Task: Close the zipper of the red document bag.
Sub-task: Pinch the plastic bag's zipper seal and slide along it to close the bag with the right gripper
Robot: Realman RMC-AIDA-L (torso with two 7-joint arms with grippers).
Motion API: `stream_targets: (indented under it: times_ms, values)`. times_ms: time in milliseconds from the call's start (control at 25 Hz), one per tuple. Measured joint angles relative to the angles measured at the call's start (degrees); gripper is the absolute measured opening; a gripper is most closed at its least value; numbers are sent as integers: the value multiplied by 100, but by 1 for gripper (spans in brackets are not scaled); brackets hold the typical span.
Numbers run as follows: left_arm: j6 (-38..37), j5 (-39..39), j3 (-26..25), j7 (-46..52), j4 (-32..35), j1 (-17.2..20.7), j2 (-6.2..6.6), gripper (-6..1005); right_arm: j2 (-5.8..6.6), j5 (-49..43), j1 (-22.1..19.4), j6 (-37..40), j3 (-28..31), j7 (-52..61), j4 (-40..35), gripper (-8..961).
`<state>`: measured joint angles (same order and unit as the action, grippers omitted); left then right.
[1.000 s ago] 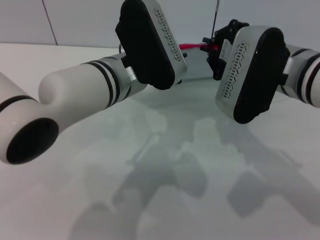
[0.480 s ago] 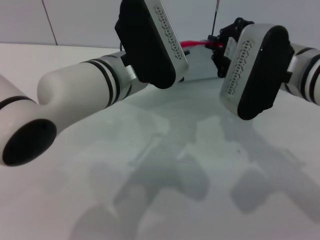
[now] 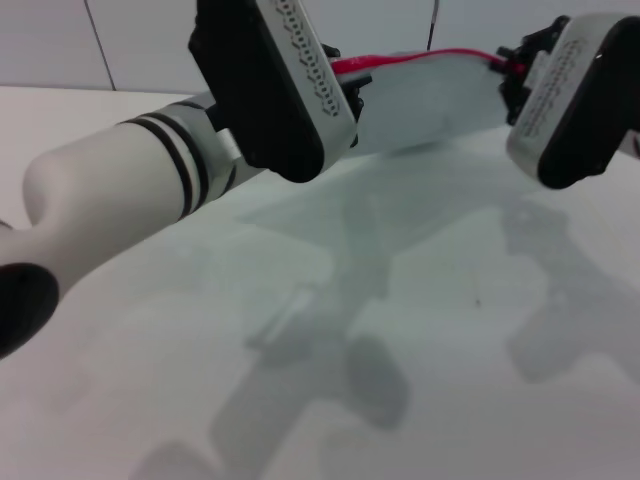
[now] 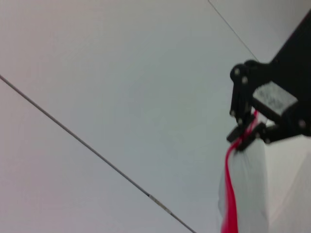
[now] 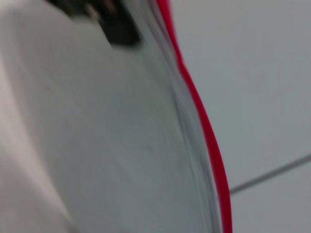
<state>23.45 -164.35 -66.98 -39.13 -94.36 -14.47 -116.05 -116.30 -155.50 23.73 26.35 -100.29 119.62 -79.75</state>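
Observation:
The red document bag (image 3: pixel 430 105) is a translucent pale pouch held up off the table, stretched between my two grippers. Its zipper (image 3: pixel 420 58) runs as a thin red strip along the top edge. My left gripper (image 3: pixel 350 92) holds the bag's left end, its fingers mostly hidden behind its own black and silver body. At the right end of the strip, my right gripper (image 3: pixel 506 70) is shut on the zipper. The left wrist view shows its black fingertips (image 4: pixel 245 138) clamped on the zipper (image 4: pixel 228 194), with the bag (image 4: pixel 249 184) hanging below.
The white table (image 3: pixel 420 330) lies below the arms, marked only by their shadows. A pale wall (image 3: pixel 130 40) with a dark seam stands behind. My left forearm (image 3: pixel 110 190) crosses the left of the head view.
My right gripper has slid right along the red strip, away from the left one. The left gripper has risen a little, the bag has lifted, and more zipper shows between them.

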Motion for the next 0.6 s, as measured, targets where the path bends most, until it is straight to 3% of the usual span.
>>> stream_targets:
  times_ms: [160,600]
  values:
    - [-2,0,-24,-164,-182,199,3,60,-14,-190,-39,-67,357,89,74,74]
    - [-60,0,-216,-381,-293,377,7,60,-16,-895,-160,-47,608,615,10,80]
